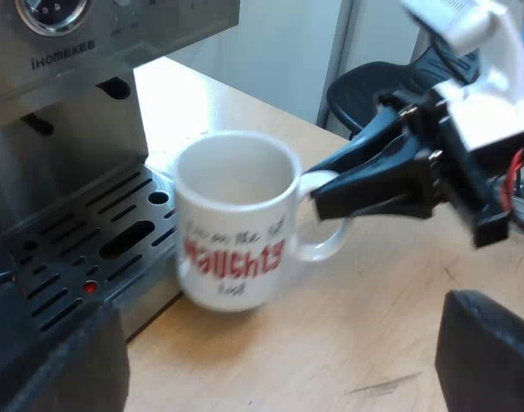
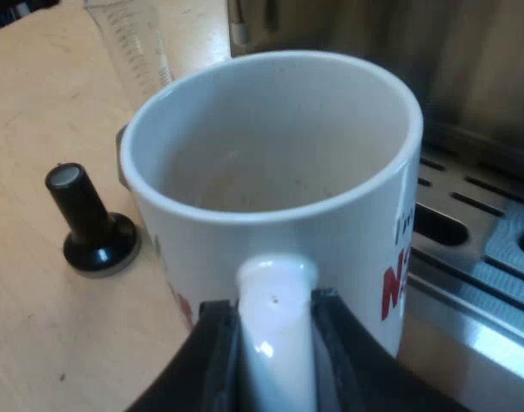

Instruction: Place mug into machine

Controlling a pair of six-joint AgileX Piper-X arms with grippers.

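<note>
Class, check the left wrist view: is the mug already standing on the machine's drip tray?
No: the mug is beside the drip tray, over the table, held by its handle in the right gripper.

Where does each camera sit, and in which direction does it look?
Left wrist view: on the left arm, looks across the wooden table at the white ceramic mug with red lettering beside the drip tray of the steel espresso machine; the left gripper shows black fingers wide apart.
Right wrist view: on the right arm, looks down into the mug past the right gripper, shut on the handle; beyond, a black-knob tamper and a clear measuring glass.
Shared: mug, drip tray, right gripper.
</note>
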